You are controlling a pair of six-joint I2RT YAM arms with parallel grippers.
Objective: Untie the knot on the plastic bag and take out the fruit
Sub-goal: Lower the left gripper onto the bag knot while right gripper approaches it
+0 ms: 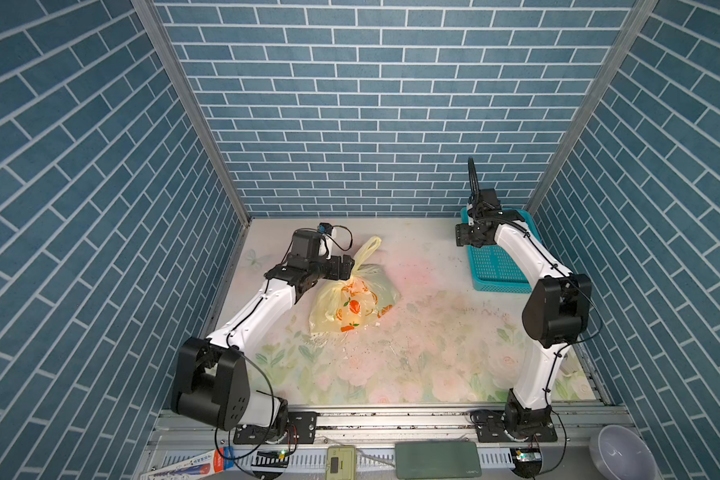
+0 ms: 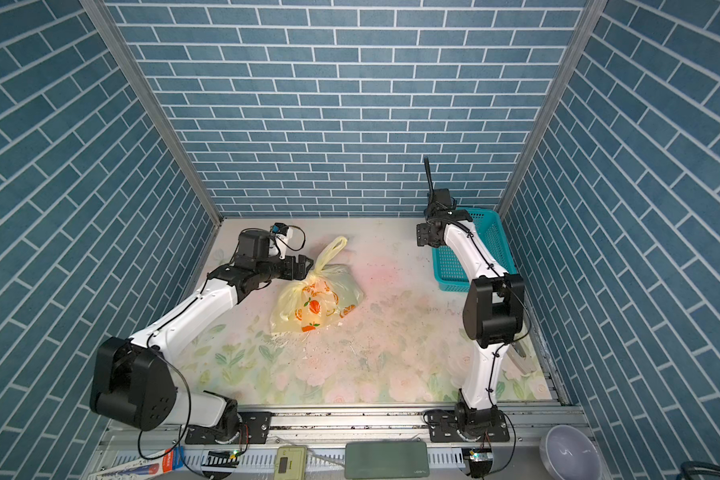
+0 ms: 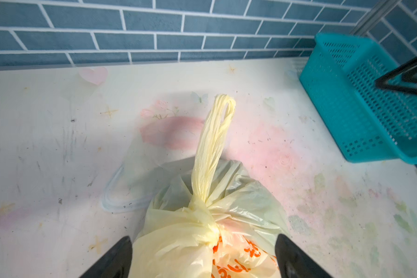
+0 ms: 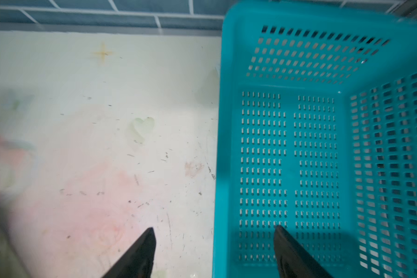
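The plastic bag (image 1: 350,303) (image 2: 314,303), pale yellow with orange prints, lies tied on the floral mat left of centre in both top views. Its knot (image 3: 202,216) (image 1: 356,272) is a tight yellow bunch, and a loop tail (image 3: 214,134) stands up from it. My left gripper (image 3: 202,240) (image 1: 347,266) is open, with one finger on either side of the bag's top just below the knot. The right gripper (image 4: 214,231) (image 1: 460,237) hangs open and empty over the near-left rim of the teal basket (image 4: 323,144). The fruit is hidden inside the bag.
The teal perforated basket (image 1: 495,266) (image 2: 454,266) stands empty at the back right, close to the right wall. Blue brick walls close in the back and both sides. A grey bowl (image 1: 624,453) and a green device (image 1: 437,459) lie beyond the front rail.
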